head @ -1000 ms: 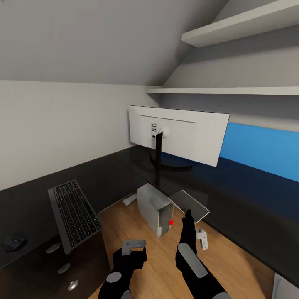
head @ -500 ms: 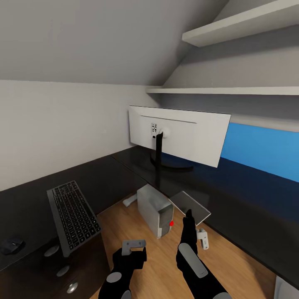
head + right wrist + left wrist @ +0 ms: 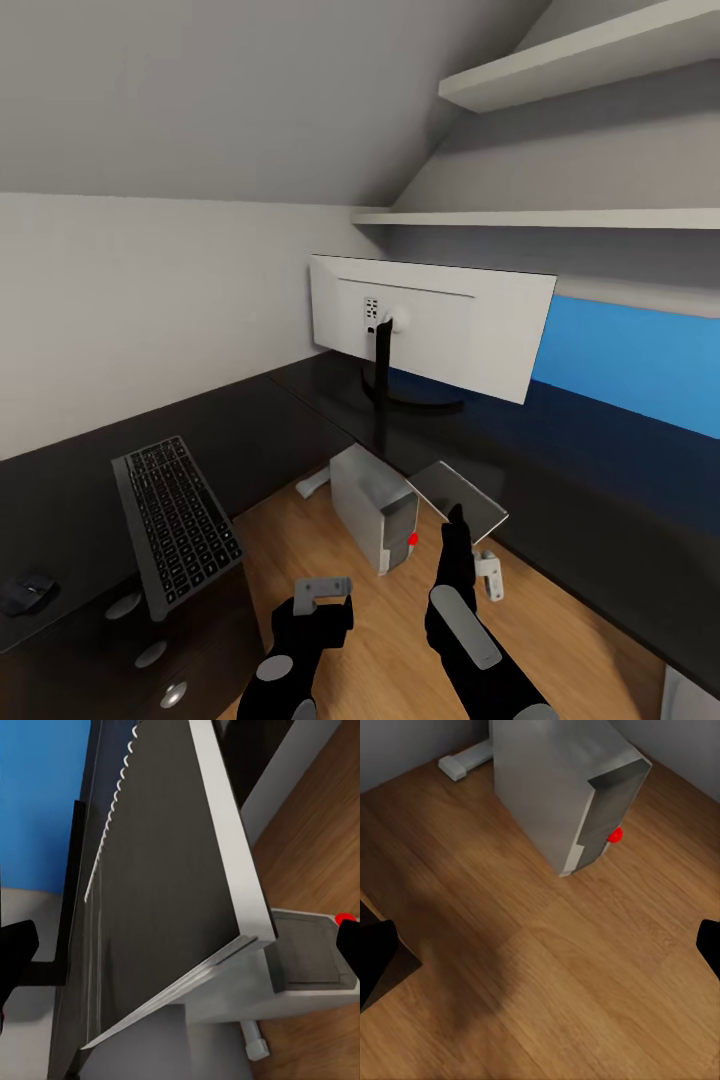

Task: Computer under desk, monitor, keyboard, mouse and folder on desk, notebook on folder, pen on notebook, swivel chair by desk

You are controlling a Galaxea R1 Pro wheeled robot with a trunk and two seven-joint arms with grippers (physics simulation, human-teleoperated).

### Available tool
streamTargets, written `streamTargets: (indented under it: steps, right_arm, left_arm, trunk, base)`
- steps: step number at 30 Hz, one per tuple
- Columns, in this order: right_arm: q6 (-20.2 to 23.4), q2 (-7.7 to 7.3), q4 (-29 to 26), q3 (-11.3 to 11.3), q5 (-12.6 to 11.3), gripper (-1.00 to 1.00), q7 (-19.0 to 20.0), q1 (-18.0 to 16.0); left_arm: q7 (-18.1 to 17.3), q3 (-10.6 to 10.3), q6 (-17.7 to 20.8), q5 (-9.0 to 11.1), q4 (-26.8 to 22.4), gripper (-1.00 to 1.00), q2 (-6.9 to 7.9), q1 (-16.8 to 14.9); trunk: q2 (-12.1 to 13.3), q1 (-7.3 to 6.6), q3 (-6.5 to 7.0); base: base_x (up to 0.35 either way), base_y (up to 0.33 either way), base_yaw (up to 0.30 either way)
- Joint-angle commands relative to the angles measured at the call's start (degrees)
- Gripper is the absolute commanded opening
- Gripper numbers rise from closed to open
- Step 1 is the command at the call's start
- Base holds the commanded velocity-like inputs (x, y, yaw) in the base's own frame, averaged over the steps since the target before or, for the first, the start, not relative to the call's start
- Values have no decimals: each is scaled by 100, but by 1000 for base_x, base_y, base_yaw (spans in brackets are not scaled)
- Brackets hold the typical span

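Right gripper (image 3: 456, 517) beside notebook (image 3: 458, 496) at black desk (image 3: 600, 500) edge

Black arms (image 3: 470, 640) with grey plates.

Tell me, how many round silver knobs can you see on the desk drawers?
3, in a slanting row down the drawer fronts under the keyboard: top knob, middle knob, bottom knob. More could sit beyond the picture's lower edge.
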Motion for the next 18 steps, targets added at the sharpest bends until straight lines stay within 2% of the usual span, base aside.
streamTargets:
  steps: [1, 10, 11, 18]
  right_arm:
    - [-27, -4, -6, 16, 13, 100, -47, -4]
    - [-29, -4, -13, -1, 11, 100, -47, -4]
    - [-29, -4, -14, -1, 11, -100, -47, -4]
    - [-33, -4, -18, 9, 15, -100, -47, -4]
  left_arm:
    - [55, -10, 11, 58, -7, 100, 2, -5]
    - [55, -10, 11, 61, 1, 100, 2, -5]
    - [55, -10, 11, 61, 1, 100, 2, -5]
    - [55, -10, 11, 60, 4, 100, 2, -5]
  trunk:
    - [-3, 0, -6]
    - [-3, 0, -6]
    - [-3, 0, -6]
    - [-3, 0, -6]
  base:
    - [0, 0, 0]
    - [0, 0, 0]
    - [0, 0, 0]
    - [0, 0, 0]
